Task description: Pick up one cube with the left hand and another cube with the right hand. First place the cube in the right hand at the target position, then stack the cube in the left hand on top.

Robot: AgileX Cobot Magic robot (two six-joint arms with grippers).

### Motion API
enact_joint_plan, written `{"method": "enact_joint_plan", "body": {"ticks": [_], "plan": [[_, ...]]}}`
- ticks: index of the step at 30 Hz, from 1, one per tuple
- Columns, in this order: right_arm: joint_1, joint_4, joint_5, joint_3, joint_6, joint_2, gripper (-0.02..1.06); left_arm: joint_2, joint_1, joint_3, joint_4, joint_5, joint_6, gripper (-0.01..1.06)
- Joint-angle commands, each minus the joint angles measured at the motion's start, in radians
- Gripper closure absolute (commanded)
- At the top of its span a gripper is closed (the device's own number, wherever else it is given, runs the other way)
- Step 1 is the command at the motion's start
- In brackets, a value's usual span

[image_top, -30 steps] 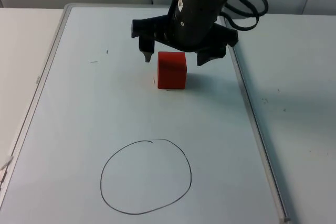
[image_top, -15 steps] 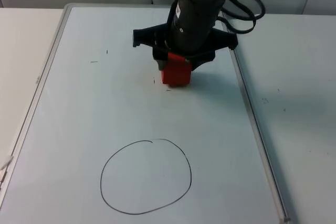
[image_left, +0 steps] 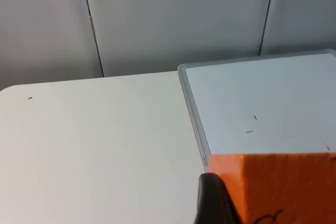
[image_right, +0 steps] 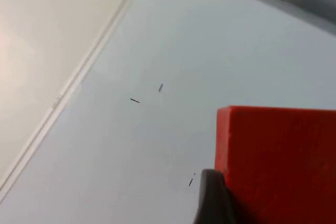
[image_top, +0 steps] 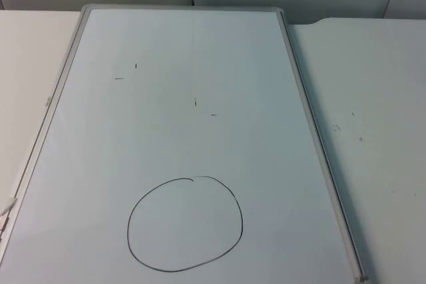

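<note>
Top view: the whiteboard (image_top: 186, 131) lies flat, with a hand-drawn circle (image_top: 185, 224) near its front edge. Left wrist view: the left gripper (image_left: 262, 203) is clamped on an orange cube (image_left: 278, 187), lifted above the whiteboard's corner. Right wrist view: the right gripper (image_right: 262, 198) grips a red cube (image_right: 278, 156) over the whiteboard.

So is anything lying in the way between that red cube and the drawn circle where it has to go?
Nothing visible does. The right pincer holds the red cube above the whiteboard, and the board around the drawn circle carries only a few small pen marks. The left pincer holds the orange cube, also off the board.
</note>
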Motion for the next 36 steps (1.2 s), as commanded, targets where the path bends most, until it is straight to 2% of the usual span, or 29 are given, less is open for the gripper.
{"method": "enact_joint_plan", "body": {"ticks": [1,2,5,8,10,11,14,15,17,19,20,24,25,30,36], "plan": [[0.004,0.024,0.082,-0.01,-0.081,-0.134,1.05,-0.006,-0.007,0.004,0.005,-0.017,-0.008,0.83],[0.004,0.024,0.082,-0.01,-0.081,-0.134,1.05,-0.006,-0.007,0.004,0.005,-0.017,-0.008,0.83],[0.004,0.039,0.162,-0.003,-0.128,-0.258,1.05,-0.006,-0.007,0.004,0.005,-0.017,-0.008,0.83],[0.005,0.085,0.155,0.058,-0.16,-0.354,1.05,-0.006,-0.007,0.004,0.005,-0.015,-0.008,0.83],[0.024,0.078,0.116,0.185,-0.164,-0.501,1.05,-0.006,-0.007,0.004,0.005,-0.015,-0.008,0.83],[0.024,0.078,0.116,0.185,-0.164,-0.501,1.05,-0.006,-0.007,0.004,0.005,-0.015,-0.008,0.83],[0.043,0.07,0.045,0.411,-0.139,-0.681,1.05,-0.006,-0.007,0.004,0.005,-0.015,-0.008,0.83],[0.043,0.07,0.045,0.411,-0.139,-0.681,1.05,-0.006,-0.007,0.004,0.005,-0.015,-0.008,0.83],[0.043,0.133,-0.041,0.627,-0.136,-0.823,1.05,-0.006,-0.007,0.004,0.005,-0.015,-0.008,0.83],[0.043,0.176,-0.119,0.776,-0.144,-0.902,1.05,-0.006,-0.007,0.004,0.005,-0.015,-0.008,0.83],[0.043,0.176,-0.119,0.776,-0.144,-0.902,1.05,-0.006,-0.007,0.004,0.005,-0.015,-0.008,0.83],[0.043,0.196,-0.201,1.025,-0.144,-1.015,1.05,-0.006,-0.007,0.009,0.003,-0.015,-0.008,0.83],[0.043,0.196,-0.201,1.025,-0.144,-1.015,1.05,-0.006,-0.007,0.009,0.003,-0.015,-0.008,0.83],[0.043,0.196,-0.252,1.23,-0.145,-1.037,1.05,-0.006,-0.007,0.012,-0.01,-0.018,-0.004,0.83],[0.043,0.197,-0.311,1.332,-0.145,-1.037,1.05,-0.006,-0.007,0.012,-0.008,-0.018,-0.004,0.83]]}}
